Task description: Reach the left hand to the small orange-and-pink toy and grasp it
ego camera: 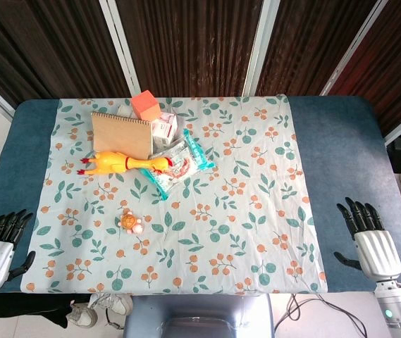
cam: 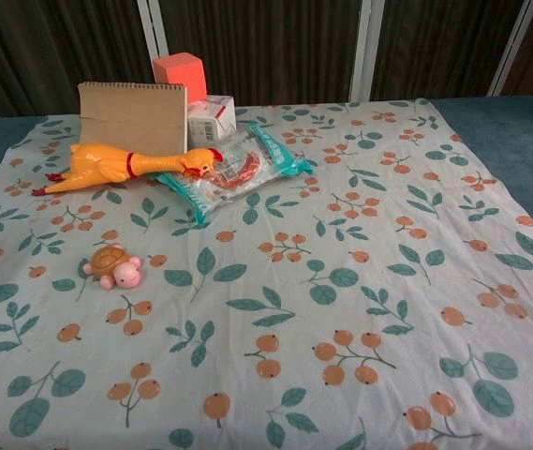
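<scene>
The small orange-and-pink toy (ego camera: 130,223), a turtle with an orange shell and pink head, lies on the floral cloth left of centre; the chest view shows the toy (cam: 115,265) at its left. My left hand (ego camera: 0,239) hovers over the table's front left corner, well left of the toy, fingers spread and holding nothing. At the front right edge my right hand (ego camera: 364,231) is also open and empty. Neither hand appears in the chest view.
A yellow rubber chicken (ego camera: 124,163) lies behind the toy, with a brown notebook (ego camera: 120,134), an orange cube (ego camera: 145,105), a small white box (ego camera: 164,128) and a teal snack packet (ego camera: 180,163) clustered at the back left. The floral cloth (ego camera: 256,211) covers the blue table (ego camera: 334,141).
</scene>
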Available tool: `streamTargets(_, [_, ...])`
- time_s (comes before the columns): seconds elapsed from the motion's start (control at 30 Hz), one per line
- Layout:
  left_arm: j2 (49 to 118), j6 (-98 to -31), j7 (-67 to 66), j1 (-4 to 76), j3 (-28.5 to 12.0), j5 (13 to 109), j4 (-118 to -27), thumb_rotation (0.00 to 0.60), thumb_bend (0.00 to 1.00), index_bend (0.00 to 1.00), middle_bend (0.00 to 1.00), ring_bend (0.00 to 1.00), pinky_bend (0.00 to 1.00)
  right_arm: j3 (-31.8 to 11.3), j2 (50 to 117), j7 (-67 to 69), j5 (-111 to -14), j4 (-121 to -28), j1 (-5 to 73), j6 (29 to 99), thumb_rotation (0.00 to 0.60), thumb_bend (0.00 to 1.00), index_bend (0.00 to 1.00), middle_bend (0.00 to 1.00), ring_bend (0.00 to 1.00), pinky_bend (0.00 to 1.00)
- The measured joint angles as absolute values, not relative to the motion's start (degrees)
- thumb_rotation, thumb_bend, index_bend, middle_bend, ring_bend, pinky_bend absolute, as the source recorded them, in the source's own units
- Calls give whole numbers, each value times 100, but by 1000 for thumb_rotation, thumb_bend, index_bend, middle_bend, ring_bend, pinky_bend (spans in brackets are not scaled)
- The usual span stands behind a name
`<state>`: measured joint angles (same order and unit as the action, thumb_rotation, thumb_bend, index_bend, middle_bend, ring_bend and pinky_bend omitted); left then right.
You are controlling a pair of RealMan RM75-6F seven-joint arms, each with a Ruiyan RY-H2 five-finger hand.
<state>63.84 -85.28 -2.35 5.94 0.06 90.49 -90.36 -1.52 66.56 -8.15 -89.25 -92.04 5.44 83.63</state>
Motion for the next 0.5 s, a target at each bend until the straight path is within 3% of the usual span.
streamTargets(0.3, [6515,-8565,-247,645,25,9265,-8931,600,389,0,12,21,84,-118,6584,-758,-8993,-9263,502,8444,600,178,0,0,0,0])
streamTargets(0.4, [6671,-8533,-145,777,88,9633,-8749,600,388,0,83,222,179,-84,6541,-682,-9051,-9281,482,8471,600,177,0,0,0,0])
streamTargets(0.5, [7001,-8381,-145,1016,123,9988,-8451,600,385,2,99,520,490,-47,6491,-624,-9099,-9302,457,8493,600,177,0,0,0,0])
